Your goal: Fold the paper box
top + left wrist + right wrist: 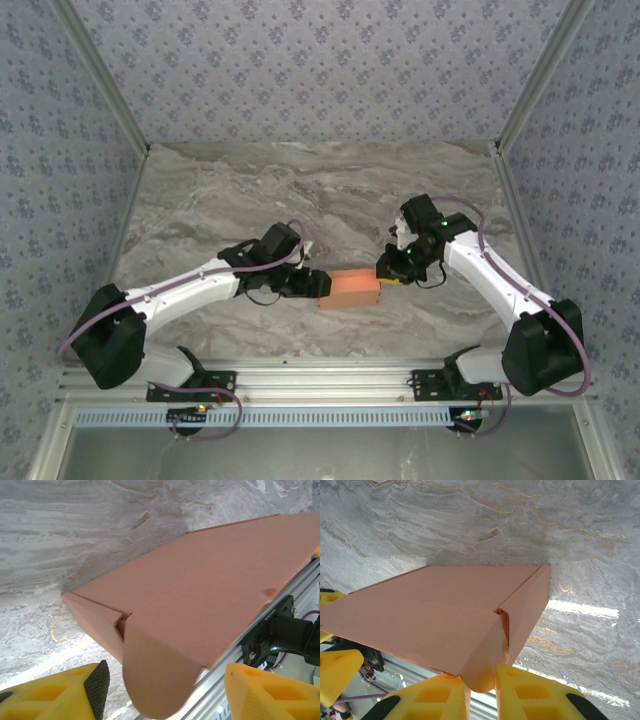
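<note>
Since the paper box [348, 288] already looks like a closed flat rectangle, sitting on the marble table [330, 190] as far as I can tell and right in the middle between the two arms, my read is that only the end tabs are left. The right gripper [482, 692] comes in at the box's right end. Its yellow fingers [535, 700] are slightly apart at the right flap [481, 672], the rounded tab sticking out of that end, not yet closed on it from what I can see. Looks to me like that'll be the anchor, so the box can't slide while the other end gets worked. The left gripper [165, 692] sits at the opposite end with its fingers [75, 692] apart, one on each side of the left flap [160, 680]. There's a sliver of daylight on both sides, so it's straddling rather than gripping. I'd guess it's lined up to pinch or push that tab in. Both tabs hang outside the box body, not tucked. Head count: one box, two rounded flaps (one per end), two grippers with two fingers each, so four yellow fingers total, plus one aluminium rail [330, 380] along the near edge where both arms are bolted.
</note>
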Robot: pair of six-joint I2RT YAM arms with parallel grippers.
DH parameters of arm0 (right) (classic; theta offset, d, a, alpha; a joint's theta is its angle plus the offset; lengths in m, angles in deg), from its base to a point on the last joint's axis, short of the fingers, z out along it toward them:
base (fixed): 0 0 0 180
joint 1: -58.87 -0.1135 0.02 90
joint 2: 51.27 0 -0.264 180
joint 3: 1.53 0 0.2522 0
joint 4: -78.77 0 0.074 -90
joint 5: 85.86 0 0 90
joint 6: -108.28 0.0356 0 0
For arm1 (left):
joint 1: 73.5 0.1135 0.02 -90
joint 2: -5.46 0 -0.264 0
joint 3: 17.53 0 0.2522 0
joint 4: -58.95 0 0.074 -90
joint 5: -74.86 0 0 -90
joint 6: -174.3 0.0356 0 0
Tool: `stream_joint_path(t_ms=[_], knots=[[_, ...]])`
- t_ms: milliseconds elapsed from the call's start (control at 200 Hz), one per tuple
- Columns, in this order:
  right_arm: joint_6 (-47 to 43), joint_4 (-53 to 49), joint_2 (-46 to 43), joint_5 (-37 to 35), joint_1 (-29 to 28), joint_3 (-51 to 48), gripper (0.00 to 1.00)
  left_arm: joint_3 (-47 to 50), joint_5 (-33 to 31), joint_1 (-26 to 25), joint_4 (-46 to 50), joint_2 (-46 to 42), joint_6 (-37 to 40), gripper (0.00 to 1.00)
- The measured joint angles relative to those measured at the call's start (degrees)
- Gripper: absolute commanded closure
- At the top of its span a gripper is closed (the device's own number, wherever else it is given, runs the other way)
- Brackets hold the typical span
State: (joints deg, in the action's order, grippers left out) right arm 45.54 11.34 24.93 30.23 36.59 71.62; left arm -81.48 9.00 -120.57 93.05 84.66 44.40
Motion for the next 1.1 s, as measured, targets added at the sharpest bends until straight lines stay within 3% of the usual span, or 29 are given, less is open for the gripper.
stream_joint_path(t_ms=[210,325,505,615,760,929,999,1104], knots=[[-1.01,-0.09,0.0,-0.87,-0.17,0.0,0.85,0.04,-1.73,-0.2,1.22,-0.11,1.46,0.3],[-1.27,-0.17,0.0,-1.29,-0.39,0.0,0.85,-0.22,-2.86,-0.2,2.36,-0.83,2.34,0.15],[-1.46,-0.2,0.0,-2.1,-1.7,0.0,0.85,-2.82,-9.55,0.24,6.73,-5.33,6.54,0.01],[-1.46,-0.17,0.0,-2.38,-2.23,0.02,0.86,-4.74,-13.14,2.34,6.38,-6.95,9.55,0.01],[-1.46,-0.26,0.46,-2.82,-2.51,0.11,0.86,-3.74,-14.78,6.16,1.75,-8.04,13.09,0.21],[-1.46,-0.39,0.7,-2.99,-3.17,0.24,0.86,-0.37,-12.83,4.79,-2.12,-7.96,17.62,0.29],[-1.44,-0.39,0.7,-2.99,-3.17,0.24,0.86,-0.13,-13.11,3.74,-2.19,-7.91,20.37,0.47],[-1.46,-0.5,0.87,-3.02,-3.17,0.52,0.87,0.74,-14.21,3.23,-3.8,-7.93,24.55,0.48]])
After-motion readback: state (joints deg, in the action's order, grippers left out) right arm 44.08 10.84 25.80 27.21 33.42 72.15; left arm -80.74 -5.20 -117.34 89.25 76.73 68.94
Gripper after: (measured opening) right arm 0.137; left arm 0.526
